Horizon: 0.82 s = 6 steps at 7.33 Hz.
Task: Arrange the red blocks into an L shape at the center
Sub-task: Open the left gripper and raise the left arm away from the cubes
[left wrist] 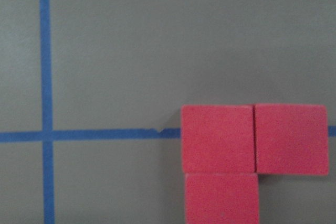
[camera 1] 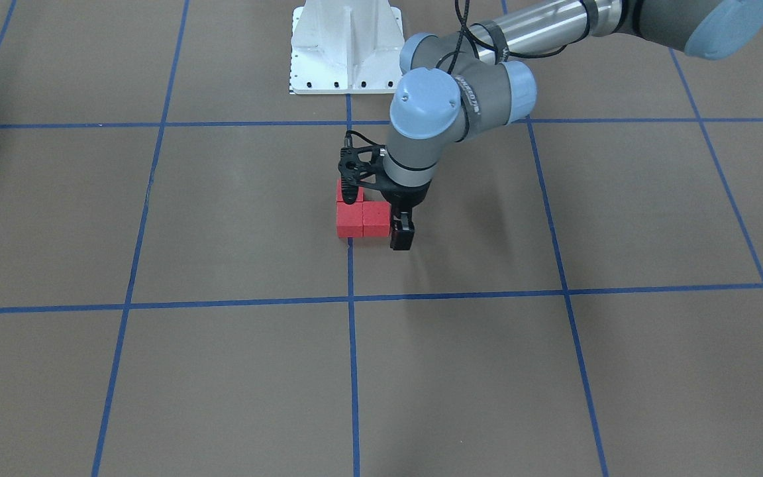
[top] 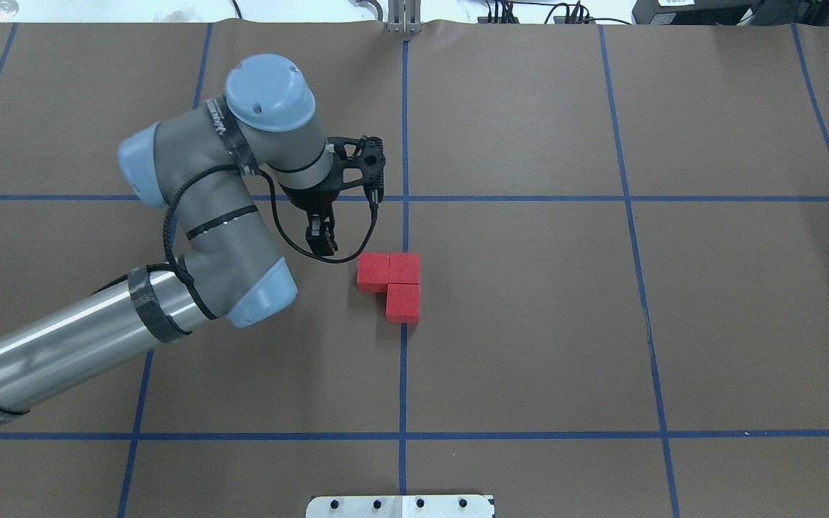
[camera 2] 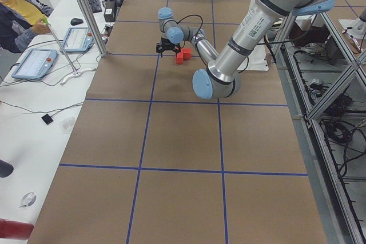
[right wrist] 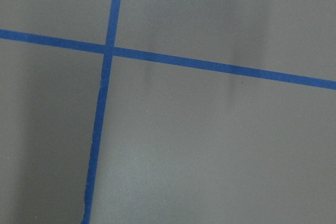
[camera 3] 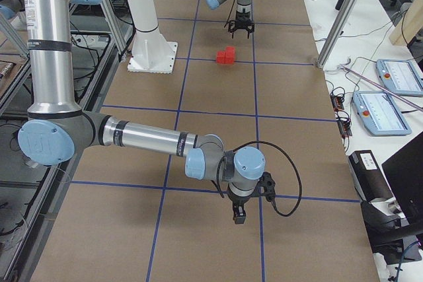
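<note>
In the overhead view, the left hand [top: 321,243] points down just beside the red blocks [top: 388,272] and holds nothing, its dark fingers parted wide. To its right, the three matte, plain-faced cubes sit flush in an L on the smooth brown bench [top: 601,324], two side by side and the third against the right one, over the central blue tape line [top: 403,374]. The right hand [camera 3: 238,214] hangs well apart over bare bench, and its grip cannot be told.
</note>
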Each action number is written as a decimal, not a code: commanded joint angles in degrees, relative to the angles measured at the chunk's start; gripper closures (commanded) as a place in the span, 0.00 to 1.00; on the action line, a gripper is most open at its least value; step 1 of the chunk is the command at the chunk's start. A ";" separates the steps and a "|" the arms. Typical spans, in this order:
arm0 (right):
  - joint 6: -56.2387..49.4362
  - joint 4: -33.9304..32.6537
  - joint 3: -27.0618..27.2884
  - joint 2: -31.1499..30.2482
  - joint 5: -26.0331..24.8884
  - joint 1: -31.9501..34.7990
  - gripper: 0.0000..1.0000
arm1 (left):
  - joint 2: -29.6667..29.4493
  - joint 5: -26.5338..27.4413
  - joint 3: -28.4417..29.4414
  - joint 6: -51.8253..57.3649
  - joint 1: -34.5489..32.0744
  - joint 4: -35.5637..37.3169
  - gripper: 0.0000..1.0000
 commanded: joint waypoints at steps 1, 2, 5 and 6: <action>-0.09 0.01 -0.02 -0.28 0.00 0.09 0.00 | 6.76 -3.53 -0.05 0.00 -9.00 0.13 0.01; -0.09 0.01 -0.10 -0.36 0.00 0.00 0.00 | 9.57 -3.53 0.12 -0.17 -13.12 0.22 0.00; -0.09 0.10 -0.11 -0.54 0.00 0.00 0.00 | 23.09 -3.70 0.30 -4.35 -27.35 -0.31 0.00; -0.09 0.10 -0.11 -0.54 0.00 0.00 0.00 | 27.40 -3.44 0.30 -11.27 -30.45 -0.83 0.00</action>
